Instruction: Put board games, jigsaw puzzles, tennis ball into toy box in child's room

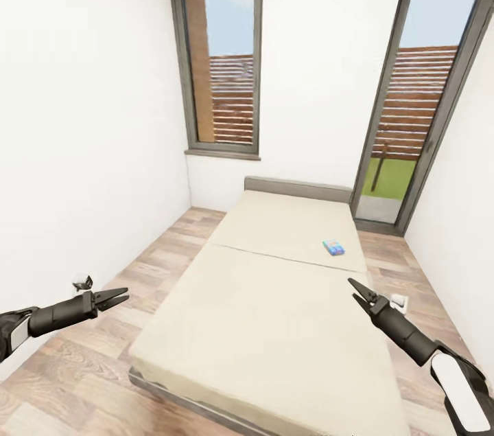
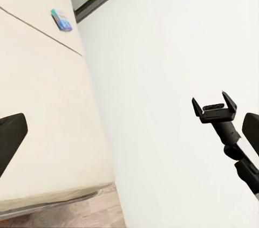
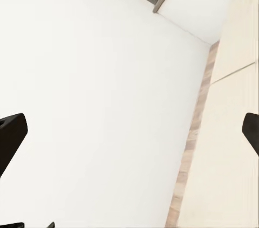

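Note:
A small blue board game (image 1: 333, 247) lies flat on the far right part of the beige bed (image 1: 274, 326), just beyond the seam between the two mattress parts. The left wrist view catches it too, board game (image 2: 61, 20) on the bed (image 2: 43, 104). My left gripper (image 1: 120, 297) hangs open over the floor left of the bed, holding nothing. Over the bed's right edge, well short of the game, my right gripper (image 1: 353, 287) is open and empty; it also appears in the left wrist view (image 2: 215, 108). The table, toy box, jigsaw puzzles and tennis ball are out of view.
White walls close in on both sides, leaving narrow strips of wood floor (image 1: 158, 264) along the bed. A tall window (image 1: 223, 58) stands behind the headboard and a glass door (image 1: 418, 99) at the back right.

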